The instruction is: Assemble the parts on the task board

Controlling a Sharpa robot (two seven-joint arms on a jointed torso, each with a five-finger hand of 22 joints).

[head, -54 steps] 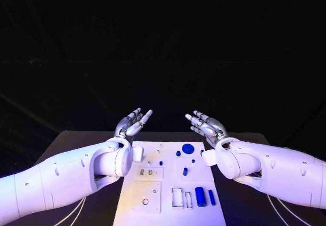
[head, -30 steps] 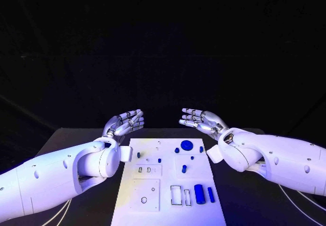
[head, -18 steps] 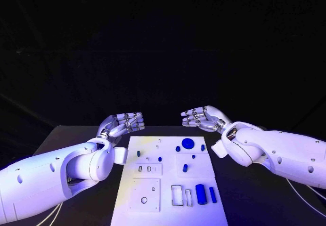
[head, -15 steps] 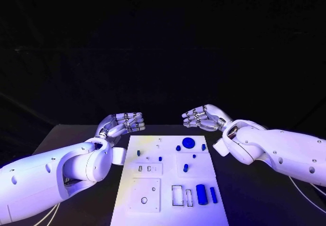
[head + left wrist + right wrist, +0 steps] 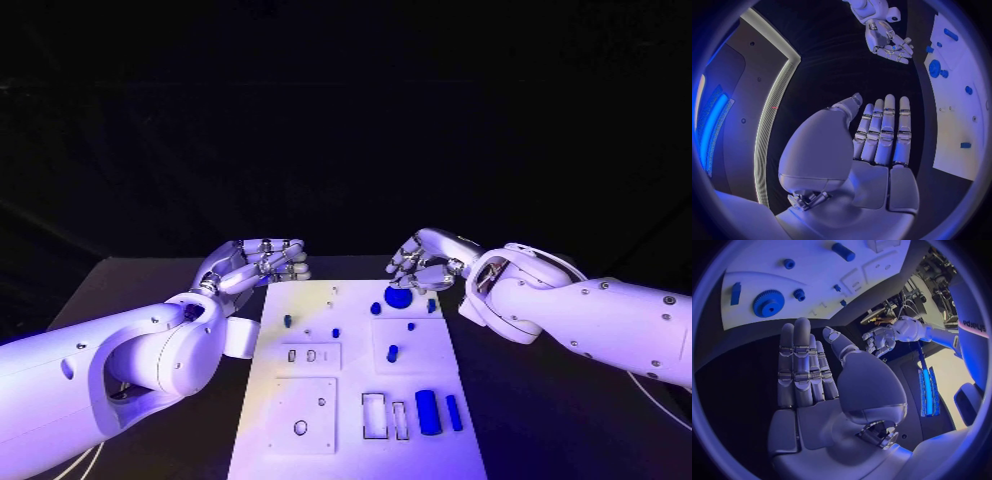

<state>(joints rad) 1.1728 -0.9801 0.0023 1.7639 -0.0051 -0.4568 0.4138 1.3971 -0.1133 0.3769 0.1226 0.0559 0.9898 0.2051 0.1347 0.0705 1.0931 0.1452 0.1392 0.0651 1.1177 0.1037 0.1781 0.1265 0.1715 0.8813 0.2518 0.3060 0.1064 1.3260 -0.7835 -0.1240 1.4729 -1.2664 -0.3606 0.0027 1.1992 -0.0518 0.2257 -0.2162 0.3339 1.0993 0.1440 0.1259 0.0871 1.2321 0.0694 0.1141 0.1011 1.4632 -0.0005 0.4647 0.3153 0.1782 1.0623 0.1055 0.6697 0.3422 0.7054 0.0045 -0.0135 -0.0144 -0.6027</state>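
The white task board (image 5: 426, 375) lies lengthwise on the black table. A blue gear (image 5: 398, 297) sits near its far end among small blue pegs (image 5: 376, 309). A thick blue cylinder (image 5: 426, 408) and a thin blue bar (image 5: 451, 412) lie near the front right. My left hand (image 5: 260, 262) hovers off the board's far left corner, holding nothing. My right hand (image 5: 426, 262) hangs just beyond the gear, also holding nothing. In the wrist views the left hand (image 5: 879, 140) and the right hand (image 5: 804, 370) each show straight fingers side by side with the thumb apart.
Rectangular recesses (image 5: 375, 415) and a slotted plate (image 5: 306, 354) mark the board's near half. Bare black table (image 5: 144, 290) lies on both sides of the board. My white forearms (image 5: 130, 360) flank it left and right.
The right hand has tipped forward and down from an upright pose. It has come lower towards the board's far end, and now hangs close by the gear. Neither hand has taken hold of anything.
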